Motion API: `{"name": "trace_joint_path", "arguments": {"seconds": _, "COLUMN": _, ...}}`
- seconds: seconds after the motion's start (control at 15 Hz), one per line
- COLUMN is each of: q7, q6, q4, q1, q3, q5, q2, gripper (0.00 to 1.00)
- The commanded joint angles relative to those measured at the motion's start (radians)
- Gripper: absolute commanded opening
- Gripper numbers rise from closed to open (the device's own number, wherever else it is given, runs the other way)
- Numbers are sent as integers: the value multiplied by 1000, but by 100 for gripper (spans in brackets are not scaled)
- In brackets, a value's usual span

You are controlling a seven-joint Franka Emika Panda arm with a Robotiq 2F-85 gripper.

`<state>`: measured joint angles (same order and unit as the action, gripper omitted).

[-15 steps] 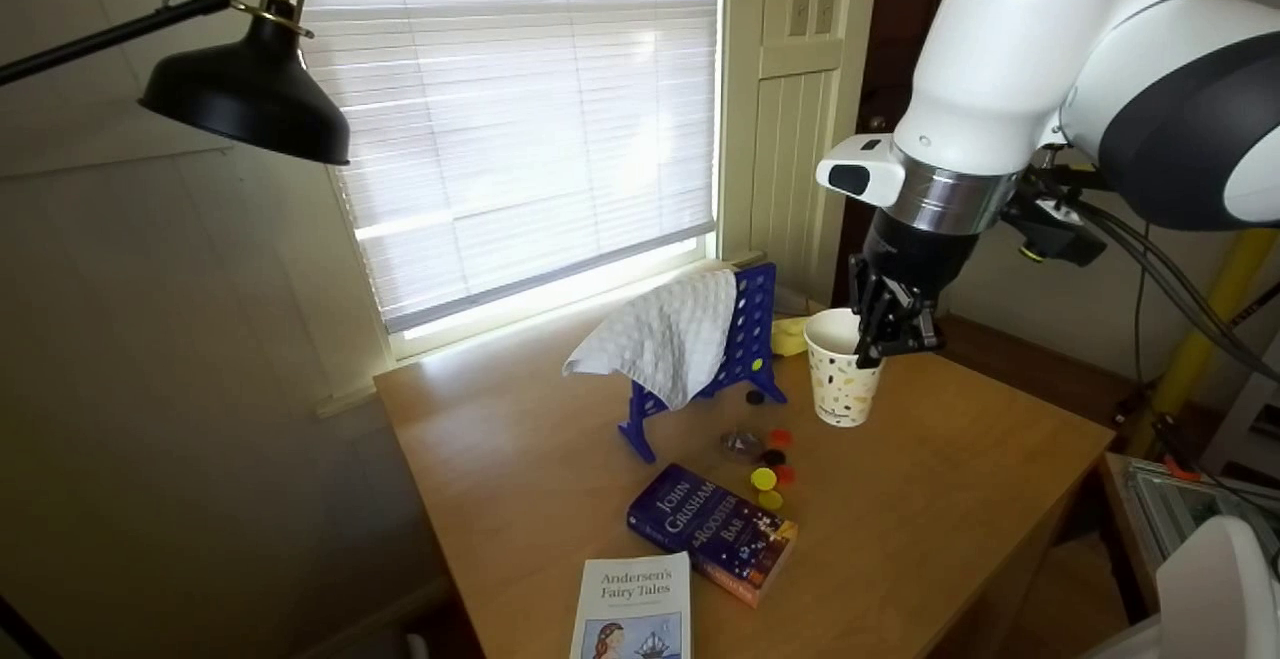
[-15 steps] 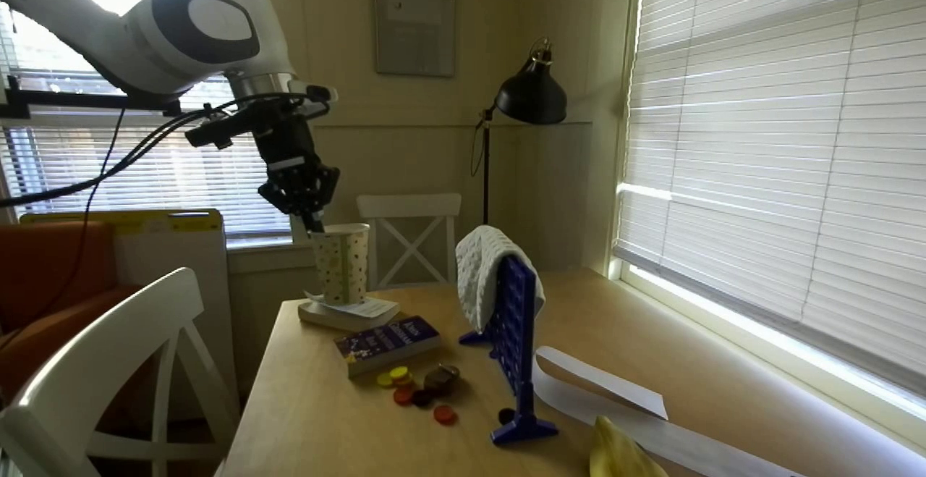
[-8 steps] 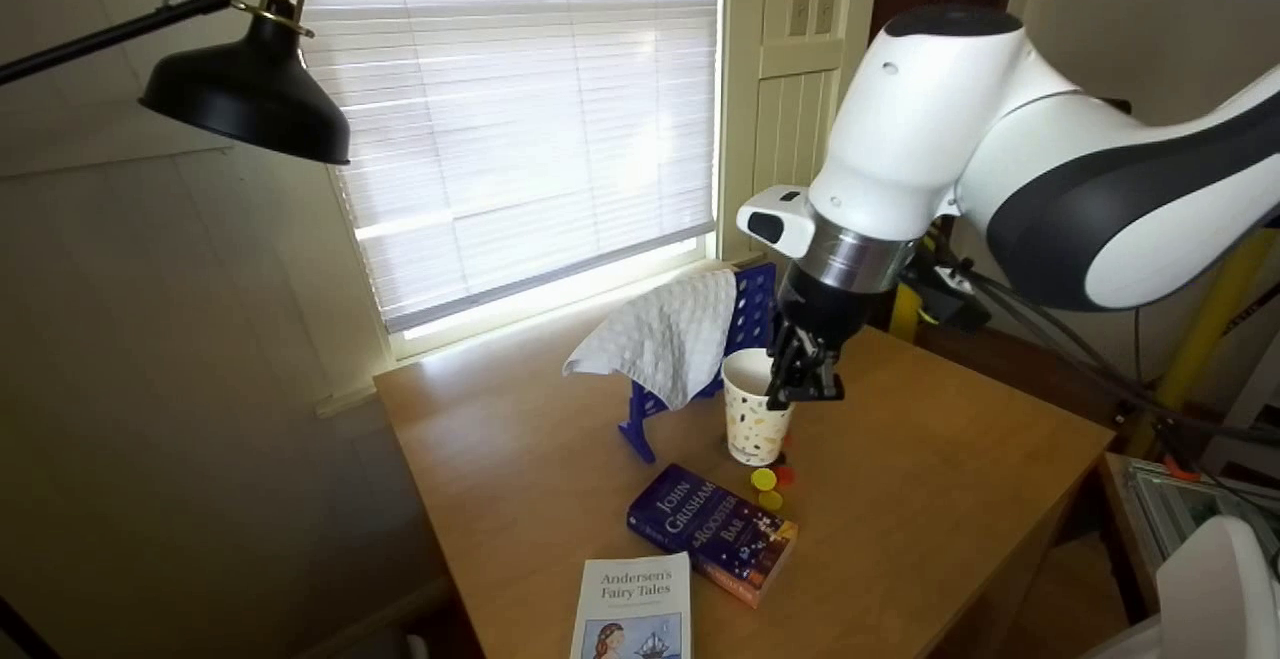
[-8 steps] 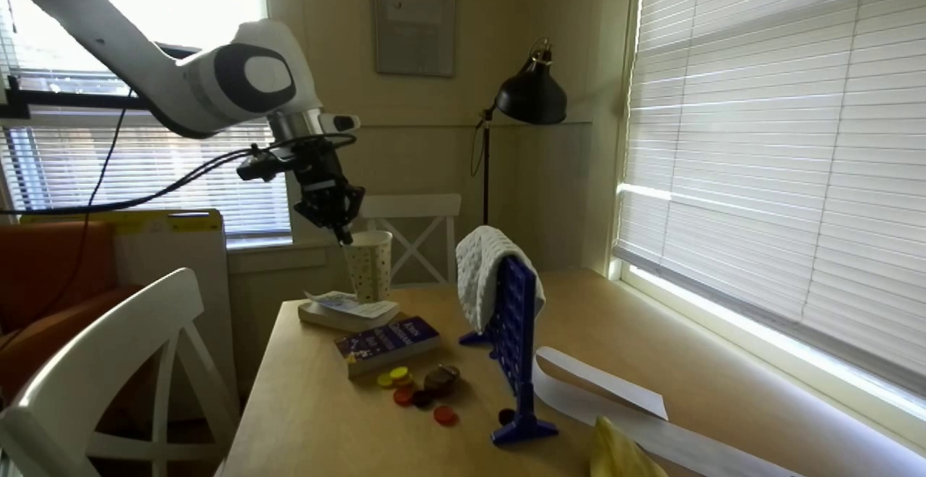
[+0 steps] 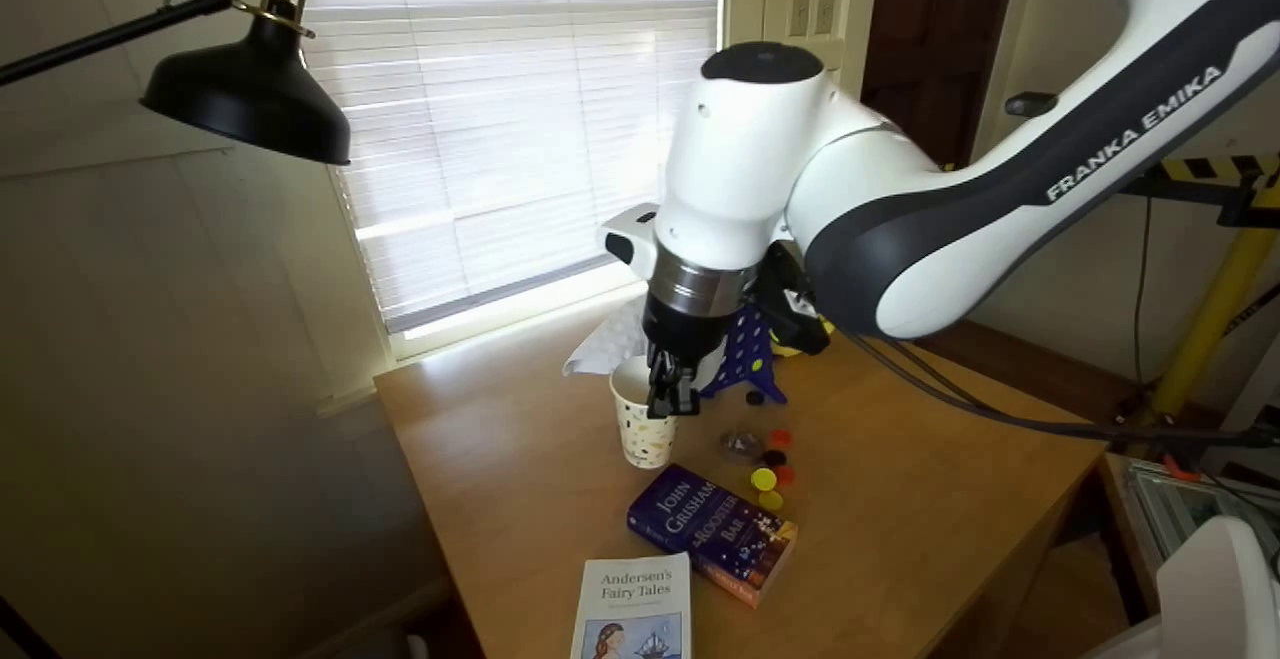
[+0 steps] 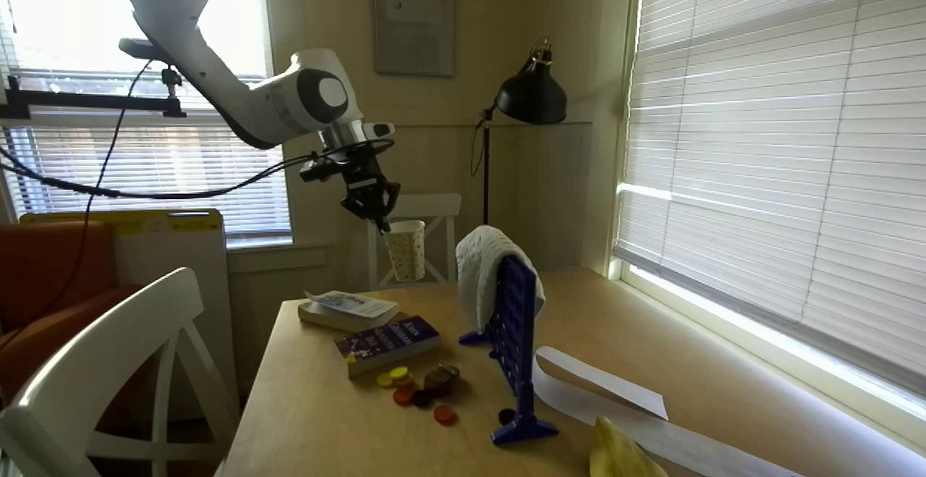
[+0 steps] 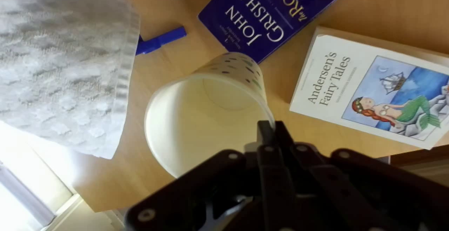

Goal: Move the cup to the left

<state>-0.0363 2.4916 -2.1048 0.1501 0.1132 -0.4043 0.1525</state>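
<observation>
Near the cup (image 5: 643, 436), "JOHN GRISHAM" book (image 5: 714, 532)

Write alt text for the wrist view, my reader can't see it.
The gripper pinches a speckled cup by its rim, the view looking down into it. Around it: a John Grisham book at top, Andersen's Fairy Tales at right, a white cloth at left.

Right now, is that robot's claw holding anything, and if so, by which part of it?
Yes: the black two-fingered gripper pinches the white speckled paper-looking tapered cup by its rim, one finger inside the wall and the other outside.
</observation>
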Motion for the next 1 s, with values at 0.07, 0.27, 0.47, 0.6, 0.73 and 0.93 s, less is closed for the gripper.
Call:
{"name": "trace_joint_path", "arguments": {"seconds": 0.07, "q7": 48, "q6": -134, "q4": 262, "q1": 45, "q3": -19, "q5": -62, "q2": 213, "gripper": 1}}
{"name": "trace_joint_path", "arguments": {"seconds": 0.27, "q7": 32, "q6": -171, "q4": 346, "q1": 66, "q3": -30, "q5": -50, "q2": 300, "gripper": 1}}
{"name": "trace_joint_path", "arguments": {"seconds": 0.47, "q7": 22, "q6": -143, "q4": 385, "q1": 69, "q3": -41, "q5": -33, "q2": 362, "gripper": 1}}
{"name": "trace_joint_path", "arguments": {"seconds": 0.6, "q7": 10, "q6": -114, "q4": 394, "q1": 62, "q3": -40, "q5": -17, "q2": 386, "gripper": 1}}
{"name": "trace_joint_path", "arguments": {"seconds": 0.73, "q7": 7, "q6": -72, "q4": 382, "q1": 58, "q3": -40, "q5": -10, "q2": 395, "gripper": 1}}
{"name": "trace_joint_path", "arguments": {"seconds": 0.93, "q7": 1, "q6": 8, "q4": 351, "q1": 51, "q3": -36, "q5": 4, "q2": 407, "gripper": 1}}
